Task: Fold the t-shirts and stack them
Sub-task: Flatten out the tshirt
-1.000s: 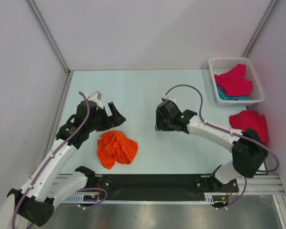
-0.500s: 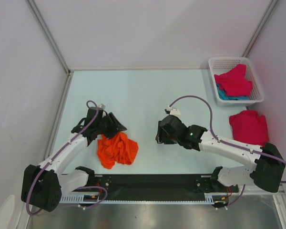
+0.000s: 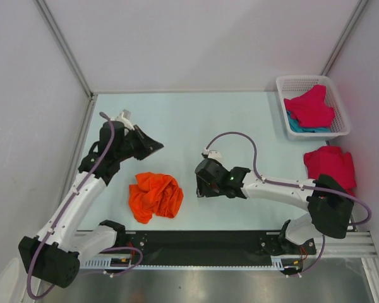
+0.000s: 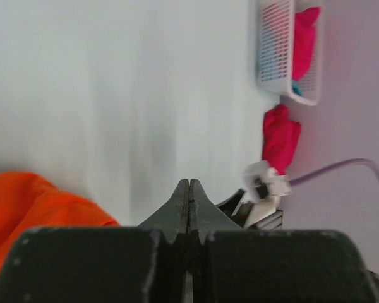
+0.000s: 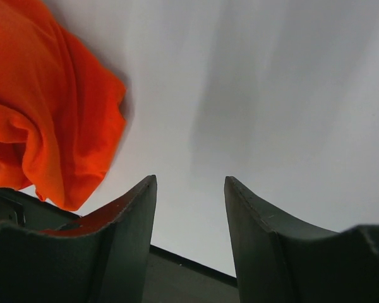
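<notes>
Beside the crumpled orange t-shirt [image 3: 155, 196], the left tool [image 4: 189, 186] is pressed together empty, the right tool [image 5: 190, 180] spread.

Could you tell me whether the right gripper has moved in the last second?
Yes: the right gripper has shifted left and toward the near edge, closer to the unmoved orange t-shirt.

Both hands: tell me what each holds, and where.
Nothing. Left hand is shut empty; right hand is open beside the orange t-shirt, not touching it.
</notes>
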Motion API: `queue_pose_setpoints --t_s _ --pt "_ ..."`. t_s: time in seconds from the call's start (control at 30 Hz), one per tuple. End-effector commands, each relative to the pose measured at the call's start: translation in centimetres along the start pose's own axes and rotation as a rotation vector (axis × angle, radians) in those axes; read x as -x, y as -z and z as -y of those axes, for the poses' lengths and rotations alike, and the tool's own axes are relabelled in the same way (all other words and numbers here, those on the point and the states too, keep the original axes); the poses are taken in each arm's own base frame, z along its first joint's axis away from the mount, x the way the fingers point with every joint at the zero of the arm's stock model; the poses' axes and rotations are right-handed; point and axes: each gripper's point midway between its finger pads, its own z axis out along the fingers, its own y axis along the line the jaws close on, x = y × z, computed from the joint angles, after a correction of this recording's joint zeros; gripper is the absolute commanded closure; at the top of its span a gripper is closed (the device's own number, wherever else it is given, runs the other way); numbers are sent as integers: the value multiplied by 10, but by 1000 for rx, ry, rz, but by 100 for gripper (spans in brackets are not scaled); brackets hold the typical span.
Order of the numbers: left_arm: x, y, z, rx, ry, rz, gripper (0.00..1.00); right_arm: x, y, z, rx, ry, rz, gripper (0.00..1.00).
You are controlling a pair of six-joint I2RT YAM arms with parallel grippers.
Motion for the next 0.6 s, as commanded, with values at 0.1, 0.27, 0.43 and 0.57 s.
queue_pose_setpoints --t_s 0.1,0.27,0.43,0.57 --pt "14 44 -13 139 -120 104 49 13 11 -61 120 46 37 47" --pt "-64 35 -73 216 -70 -57 22 12 10 -78 142 66 46 47" --pt "-103 34 -97 231 -53 -102 21 9 10 -94 160 85 43 48" --pt "-108 35 -104 233 -40 -103 23 16 19 -105 152 109 70 48"
